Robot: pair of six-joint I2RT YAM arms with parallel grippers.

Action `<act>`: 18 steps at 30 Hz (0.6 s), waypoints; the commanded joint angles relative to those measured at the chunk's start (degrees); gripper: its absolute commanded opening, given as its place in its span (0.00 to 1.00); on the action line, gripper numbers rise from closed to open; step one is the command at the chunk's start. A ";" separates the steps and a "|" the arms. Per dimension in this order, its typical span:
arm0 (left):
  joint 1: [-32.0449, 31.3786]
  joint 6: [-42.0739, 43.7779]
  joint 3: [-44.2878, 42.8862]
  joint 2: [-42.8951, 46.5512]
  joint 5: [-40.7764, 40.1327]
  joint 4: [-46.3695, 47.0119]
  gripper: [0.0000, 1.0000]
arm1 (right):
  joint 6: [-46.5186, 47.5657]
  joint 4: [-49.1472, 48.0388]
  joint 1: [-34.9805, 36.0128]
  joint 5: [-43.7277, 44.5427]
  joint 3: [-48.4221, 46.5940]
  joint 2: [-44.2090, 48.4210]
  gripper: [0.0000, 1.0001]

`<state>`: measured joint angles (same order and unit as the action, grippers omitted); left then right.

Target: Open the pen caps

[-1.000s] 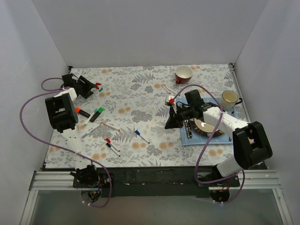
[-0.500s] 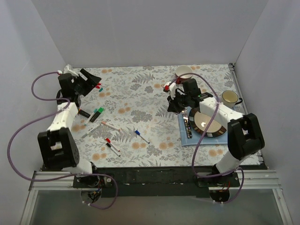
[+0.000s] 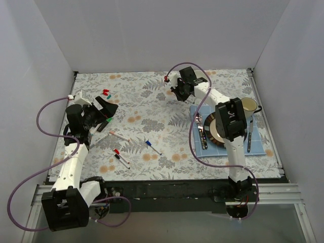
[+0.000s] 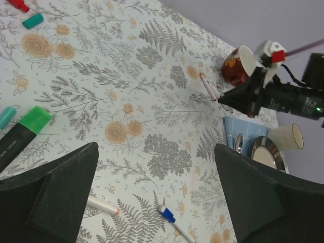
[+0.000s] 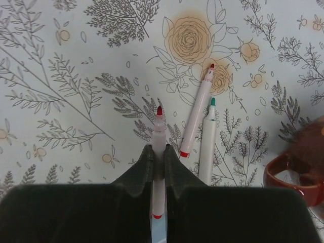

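Two claws are shown: the right claw point(image 5: 158, 151), near the far edge of the table point(image 3: 152, 109), is shut and empty just above an uncapped red-tipped pen point(image 5: 159, 124), with a second red-tipped pen point(image 5: 196, 114) and a green-tipped pen point(image 5: 206, 142), both uncapped, lying just beside it and a red mug point(image 4: 234, 68) nearby. The left claw point(image 4: 155, 152) hangs near the left edge with its fingers spread wide and empty. A loose red cap point(image 3: 105, 92) and green cap point(image 4: 33, 21) lie toward the far-left corner, and a blue-ended pen point(image 3: 152, 147) lies toward the near edge.
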<state>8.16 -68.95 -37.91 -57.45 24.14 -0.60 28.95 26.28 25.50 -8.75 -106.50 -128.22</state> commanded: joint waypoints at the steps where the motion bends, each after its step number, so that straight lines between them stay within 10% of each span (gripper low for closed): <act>1: -1.04 3.30 -0.06 3.75 -1.38 -0.98 0.98 | 1.37 5.09 -0.18 3.65 -6.78 -3.43 0.12; 18: -0.96 -1.01 0.47 -1.70 5.11 0.25 0.98 | 0.84 4.83 -0.01 -0.87 -0.93 3.14 0.36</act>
<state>7.22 -69.30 -37.87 -58.98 26.06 -1.13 30.17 30.59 25.50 -3.27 -110.61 -133.51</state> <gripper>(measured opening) 0.982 0.358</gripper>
